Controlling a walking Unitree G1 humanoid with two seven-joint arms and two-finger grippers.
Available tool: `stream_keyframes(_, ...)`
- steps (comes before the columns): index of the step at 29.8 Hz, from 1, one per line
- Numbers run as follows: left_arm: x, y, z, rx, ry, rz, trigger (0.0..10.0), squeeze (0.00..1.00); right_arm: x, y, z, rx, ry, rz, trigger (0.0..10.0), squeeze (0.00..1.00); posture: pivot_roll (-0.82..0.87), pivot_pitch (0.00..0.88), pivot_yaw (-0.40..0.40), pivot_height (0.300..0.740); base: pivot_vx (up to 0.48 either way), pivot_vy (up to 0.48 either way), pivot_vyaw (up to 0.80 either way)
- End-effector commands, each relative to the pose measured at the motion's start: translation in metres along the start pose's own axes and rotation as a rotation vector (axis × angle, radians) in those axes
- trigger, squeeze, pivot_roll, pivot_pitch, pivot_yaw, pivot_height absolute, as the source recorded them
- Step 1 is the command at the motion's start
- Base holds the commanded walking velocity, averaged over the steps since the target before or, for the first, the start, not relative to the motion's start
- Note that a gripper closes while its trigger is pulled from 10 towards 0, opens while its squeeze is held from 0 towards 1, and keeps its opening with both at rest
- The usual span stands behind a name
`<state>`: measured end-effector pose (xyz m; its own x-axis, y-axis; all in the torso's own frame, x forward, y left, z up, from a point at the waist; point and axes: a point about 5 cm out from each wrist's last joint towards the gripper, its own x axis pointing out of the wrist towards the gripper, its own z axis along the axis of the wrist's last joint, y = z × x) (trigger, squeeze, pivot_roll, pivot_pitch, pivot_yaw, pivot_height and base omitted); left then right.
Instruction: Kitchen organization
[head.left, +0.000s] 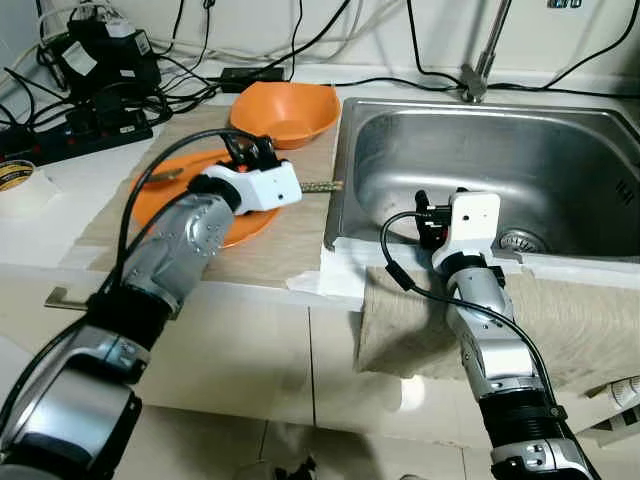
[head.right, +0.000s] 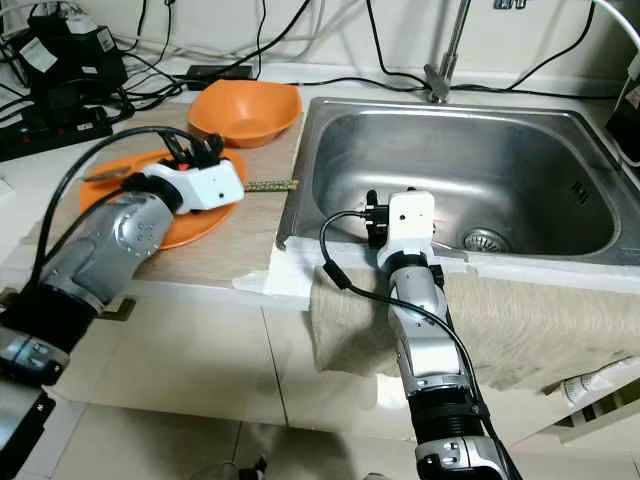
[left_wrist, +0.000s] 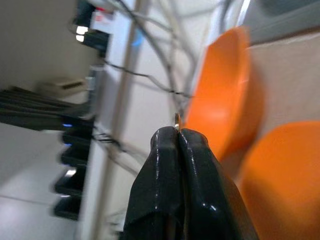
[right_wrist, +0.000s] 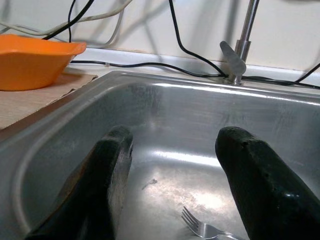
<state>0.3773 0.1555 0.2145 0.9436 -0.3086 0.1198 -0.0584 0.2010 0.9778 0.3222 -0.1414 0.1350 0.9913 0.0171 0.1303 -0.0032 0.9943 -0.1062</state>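
A fork lies on the floor of the steel sink, near its front wall, and the right gripper hangs just above the sink's front rim with its two black fingers spread wide and nothing between them, the fork lying beyond and between the tips. On the counter's mat to the left of the sink, an orange plate sits toward the front edge with a utensil resting on its far left side, and an orange bowl stands behind it toward the back edge. The left gripper hovers over the plate, its fingers pressed together on a thin metal piece, probably cutlery; a slim patterned handle sticks out from under that wrist toward the sink's left rim. A roll of tape sits at the counter's left edge, with a power strip and tangled cables at the back left corner. The tidying looks partway through: one piece seems in hand, while the fork in the sink and the utensil on the plate are not yet collected.
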Motion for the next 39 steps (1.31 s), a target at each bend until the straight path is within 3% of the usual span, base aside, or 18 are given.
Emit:
stream_keyframes(1, 0.002, 0.017, -0.009, 0.074, 0.030, 0.058, 0.0, 0.00, -0.002, 0.002, -0.007, -0.006, 0.027, 0.011, 10.0, 0.00, -0.04, 0.000, 0.047, 0.732, 0.000, 0.000, 0.00)
stream_keyframes(5, 0.003, 0.036, -0.011, 0.203, 0.017, 0.123, 0.0, 0.00, -0.002, 0.003, -0.009, -0.006, 0.033, 0.022, 10.0, 0.00, -0.04, 0.000, 0.041, 0.732, 0.000, 0.000, 0.00)
stream_keyframes(11, 0.007, 0.050, -0.007, 0.234, -0.005, 0.177, 0.0, 0.00, -0.002, 0.005, -0.010, -0.004, 0.035, 0.029, 10.0, 0.00, -0.03, 0.000, 0.038, 0.732, 0.000, 0.000, 0.00)
stream_keyframes(17, 0.010, 0.048, 0.005, 0.204, -0.074, 0.186, 0.0, 0.00, -0.001, 0.008, -0.009, 0.002, 0.030, 0.033, 10.0, 0.00, -0.02, 0.000, 0.041, 0.732, 0.000, 0.000, 0.00)
stream_keyframes(19, 0.010, 0.040, 0.019, 0.179, -0.133, 0.182, 0.0, 0.00, 0.001, 0.008, -0.007, 0.007, 0.023, 0.035, 10.0, 0.00, -0.02, 0.000, 0.042, 0.732, 0.000, 0.000, 0.00)
stream_keyframes(28, 0.011, 0.028, 0.035, 0.130, -0.213, 0.162, 0.0, 0.00, 0.003, 0.007, -0.006, 0.007, 0.019, 0.039, 10.0, 0.00, -0.03, 0.000, 0.040, 0.732, 0.000, 0.000, 0.00)
stream_keyframes(32, 0.011, 0.021, 0.054, 0.078, -0.297, 0.149, 0.0, 0.00, 0.005, 0.006, -0.004, 0.007, 0.015, 0.041, 10.0, 0.00, -0.02, 0.000, 0.036, 0.732, 0.000, 0.000, 0.00)
stream_keyframes(39, 0.014, 0.025, 0.067, -0.017, -0.344, 0.158, 0.0, 0.00, 0.004, 0.009, -0.006, 0.010, 0.020, 0.047, 10.0, 0.00, -0.02, 0.000, 0.035, 0.732, 0.000, 0.000, 0.00)
